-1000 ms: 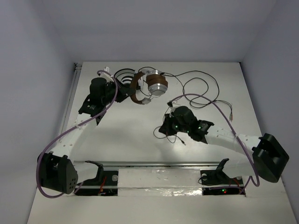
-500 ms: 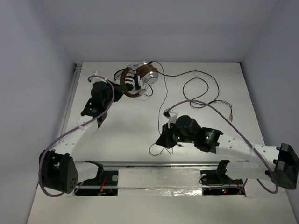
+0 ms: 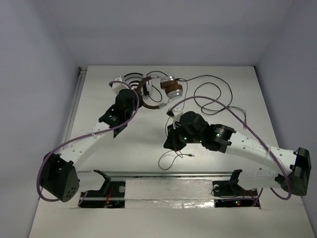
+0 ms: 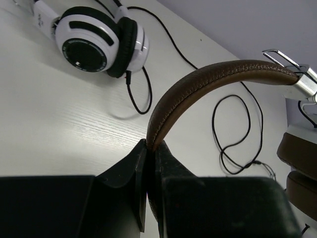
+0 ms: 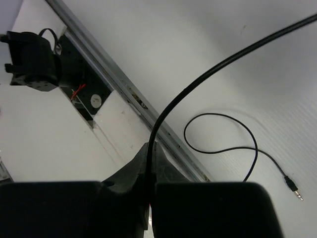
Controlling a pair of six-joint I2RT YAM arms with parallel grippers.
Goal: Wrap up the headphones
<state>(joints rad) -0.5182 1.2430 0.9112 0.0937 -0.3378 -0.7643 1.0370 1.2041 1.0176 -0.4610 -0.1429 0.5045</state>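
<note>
The headphones [image 3: 171,89], with brown headband and brown-and-silver ear cups, are at the back middle of the table. My left gripper [image 3: 142,97] is shut on the brown headband [image 4: 208,74], and in the left wrist view the gripper [image 4: 151,146] pinches its lower end, with the ear cups [image 4: 299,153] at the right edge. My right gripper [image 3: 170,143] is shut on the thin dark cable [image 5: 198,82], which rises from between the fingertips of the gripper [image 5: 150,146]. The cable's free end loops on the table to its plug [image 5: 295,188], which also shows from above [image 3: 192,155].
White-and-black headphones [image 4: 94,42] lie behind the left gripper, partly hidden from above [image 3: 130,77]. More dark cable loops [image 3: 213,94] lie at the back right. A metal rail [image 3: 168,174] runs along the near edge, with arm mounts [image 5: 32,59] beyond it.
My left gripper has turned with the brown headphones. My right gripper has risen, holding the cable.
</note>
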